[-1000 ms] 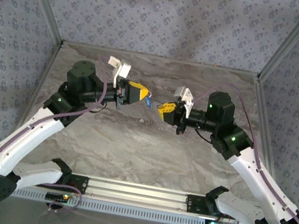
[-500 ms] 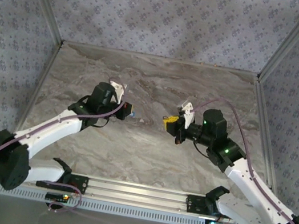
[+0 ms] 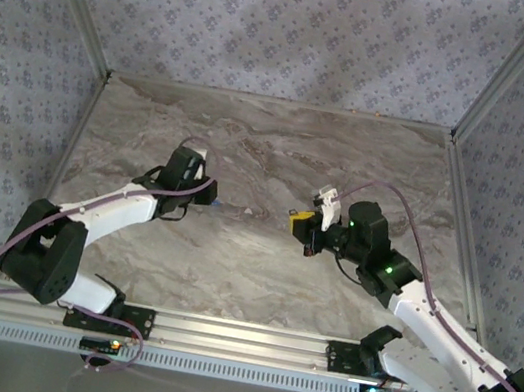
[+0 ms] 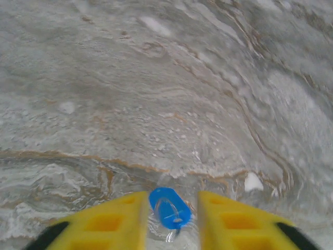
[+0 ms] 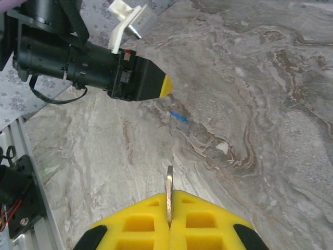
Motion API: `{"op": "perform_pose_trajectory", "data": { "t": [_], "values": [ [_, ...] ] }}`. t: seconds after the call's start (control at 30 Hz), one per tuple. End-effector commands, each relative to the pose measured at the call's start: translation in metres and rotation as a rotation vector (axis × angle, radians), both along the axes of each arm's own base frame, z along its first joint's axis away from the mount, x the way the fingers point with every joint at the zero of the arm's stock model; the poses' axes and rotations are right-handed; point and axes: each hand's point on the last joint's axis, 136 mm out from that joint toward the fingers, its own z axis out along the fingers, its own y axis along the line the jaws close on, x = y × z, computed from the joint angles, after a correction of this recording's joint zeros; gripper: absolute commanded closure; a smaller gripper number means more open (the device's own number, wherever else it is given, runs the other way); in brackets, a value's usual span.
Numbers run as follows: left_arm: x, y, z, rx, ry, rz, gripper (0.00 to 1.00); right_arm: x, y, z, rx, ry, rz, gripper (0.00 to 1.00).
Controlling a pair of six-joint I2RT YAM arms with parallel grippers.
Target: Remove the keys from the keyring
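Table (image 4: 156, 78): stone-look, veined, matt. Key (image 4: 169, 208) head: blue plastic, glossy. Right finger pads (image 5: 140, 226): yellow, matt, ribbed. Between them thin strip (image 5: 169, 190): bare metal.

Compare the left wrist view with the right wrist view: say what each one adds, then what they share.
Left wrist: a close look at the blue key lying between the yellow pads of the left gripper, jaws apart, a gap on either side. Right wrist: the right gripper, jaws shut on a thin metal piece seen edge-on, plus the left gripper's black body from the side. Shared: the blue key on the marbled table, near the left gripper's tip.
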Motion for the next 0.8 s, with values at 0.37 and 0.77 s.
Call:
{"op": "perform_pose_trajectory", "data": {
  "t": [0.37,0.77],
  "values": [
    [-0.048,0.023,0.096,-0.108,-0.178,-0.001,0.45,0.078,-0.024,-0.07,-0.131,0.255,-0.259,1.0],
    [-0.086,0.025,0.118,-0.213,-0.209,-0.045,0.43,0.145,-0.054,-0.169,-0.256,0.533,-0.483,1.0]
  ]
}}
